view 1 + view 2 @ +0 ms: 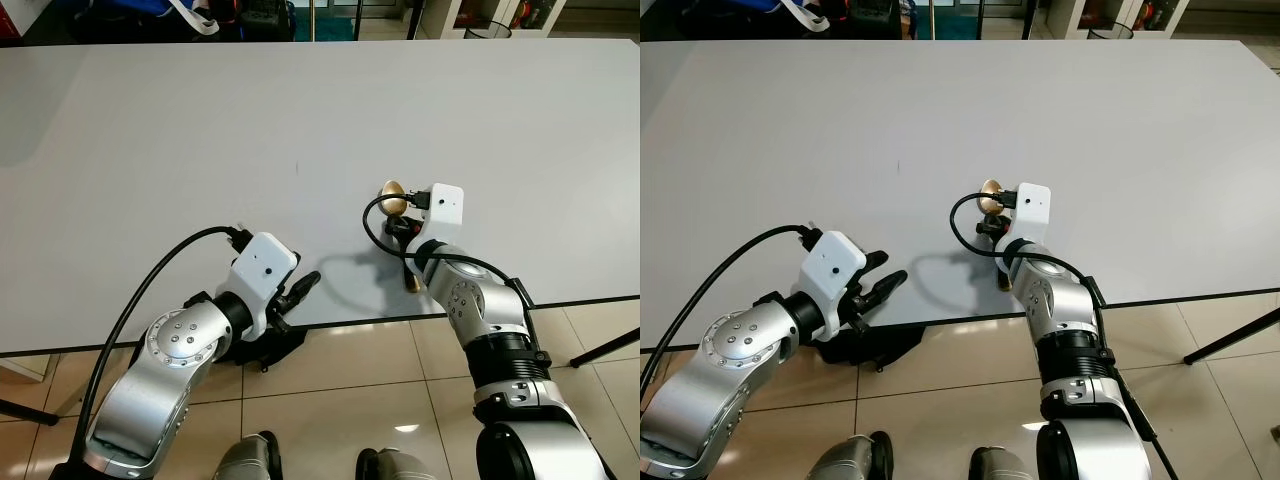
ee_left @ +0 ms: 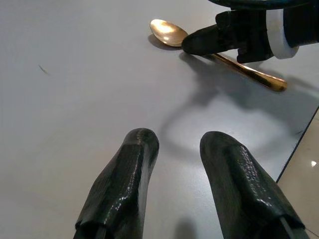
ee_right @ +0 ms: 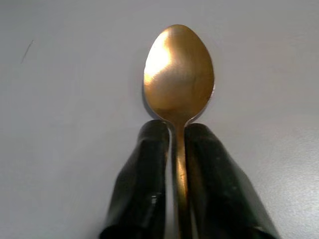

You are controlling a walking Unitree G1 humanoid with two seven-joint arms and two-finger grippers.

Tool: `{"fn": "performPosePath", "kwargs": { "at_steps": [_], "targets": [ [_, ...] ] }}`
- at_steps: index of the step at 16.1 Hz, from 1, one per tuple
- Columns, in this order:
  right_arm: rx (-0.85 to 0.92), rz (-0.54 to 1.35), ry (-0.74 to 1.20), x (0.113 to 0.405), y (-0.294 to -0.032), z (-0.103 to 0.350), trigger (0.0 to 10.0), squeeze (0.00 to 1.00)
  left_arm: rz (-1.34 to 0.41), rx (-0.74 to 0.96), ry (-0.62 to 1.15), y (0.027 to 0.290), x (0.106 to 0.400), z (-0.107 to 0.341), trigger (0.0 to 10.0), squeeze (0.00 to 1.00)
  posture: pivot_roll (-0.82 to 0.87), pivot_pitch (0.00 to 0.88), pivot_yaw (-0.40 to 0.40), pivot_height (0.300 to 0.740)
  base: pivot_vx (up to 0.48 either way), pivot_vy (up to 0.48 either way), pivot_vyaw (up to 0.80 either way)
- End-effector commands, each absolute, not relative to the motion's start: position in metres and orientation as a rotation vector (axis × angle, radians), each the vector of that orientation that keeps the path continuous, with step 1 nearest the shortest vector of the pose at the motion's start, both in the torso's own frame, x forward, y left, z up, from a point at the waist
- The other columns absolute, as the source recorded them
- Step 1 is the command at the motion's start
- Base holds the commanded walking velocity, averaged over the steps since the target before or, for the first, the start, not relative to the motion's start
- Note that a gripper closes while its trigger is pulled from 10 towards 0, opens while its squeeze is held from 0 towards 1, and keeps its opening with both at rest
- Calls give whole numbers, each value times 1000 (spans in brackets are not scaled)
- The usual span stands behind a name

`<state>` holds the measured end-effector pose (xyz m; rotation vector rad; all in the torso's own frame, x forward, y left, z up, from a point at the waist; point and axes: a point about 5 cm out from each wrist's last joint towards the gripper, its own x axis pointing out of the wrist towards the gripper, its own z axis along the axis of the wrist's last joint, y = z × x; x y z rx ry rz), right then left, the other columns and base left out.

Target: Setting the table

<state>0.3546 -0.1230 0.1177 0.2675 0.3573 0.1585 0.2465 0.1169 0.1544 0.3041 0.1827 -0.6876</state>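
A gold spoon (image 3: pixel 178 69) lies on the white table (image 1: pixel 300 120) close to its front edge, with its bowl (image 1: pixel 392 198) pointing away from me. My right gripper (image 3: pixel 174 127) is shut on the spoon's neck just behind the bowl. The handle's end (image 2: pixel 271 83) sticks out behind the fingers toward the table edge. My left gripper (image 1: pixel 305 285) hovers low over the front edge of the table, left of the spoon, open and holding nothing. Its two fingertips (image 2: pixel 139 144) point toward the spoon.
The table's front edge runs just below both grippers, with tiled floor (image 1: pixel 380 390) beneath. A black base (image 1: pixel 270 350) sits under the table by my left arm. A dark leg (image 1: pixel 605 350) slants at the right. A wire bin (image 1: pixel 487 30) stands beyond the far edge.
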Motion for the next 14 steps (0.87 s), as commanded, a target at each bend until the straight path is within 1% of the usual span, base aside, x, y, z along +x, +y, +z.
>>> {"fn": "performPosePath", "kwargs": {
  "at_steps": [1, 7, 9, 10, 11, 12, 14],
  "targets": [
    [272, 133, 393, 353, -128, 112, 10000, 1000, -716, 297, 193, 114, 242, 153, 10000, 0, 16, 161, -18, 740, 0, 0, 0],
    [289, 135, 356, 355, -131, 124, 10000, 1000, -722, 293, 191, 114, 244, 154, 10000, 0, 14, 151, -11, 740, 0, 0, 0],
    [277, 124, 350, 355, -133, 128, 10000, 1000, -726, 293, 191, 114, 244, 154, 10000, 0, 14, 147, -10, 740, 0, 0, 0],
    [232, 124, 339, 353, -135, 132, 10000, 1000, -726, 295, 189, 115, 243, 155, 10000, 0, 18, 146, -12, 740, 0, 0, 0],
    [234, 127, 295, 351, -137, 144, 10000, 0, -721, 296, 184, 116, 243, 156, 10000, 0, 23, 149, -15, 740, 0, 0, 0],
    [263, 141, 244, 348, -139, 158, 10000, 0, -708, 295, 164, 117, 244, 160, 10000, 0, 23, 150, -15, 740, 0, 0, 0],
    [380, 187, 46, 330, -145, 200, 10000, 0, -607, 226, 54, 117, 251, 178, 10000, 0, 12, 168, -10, 740, 0, 0, 0]
  ]
}}
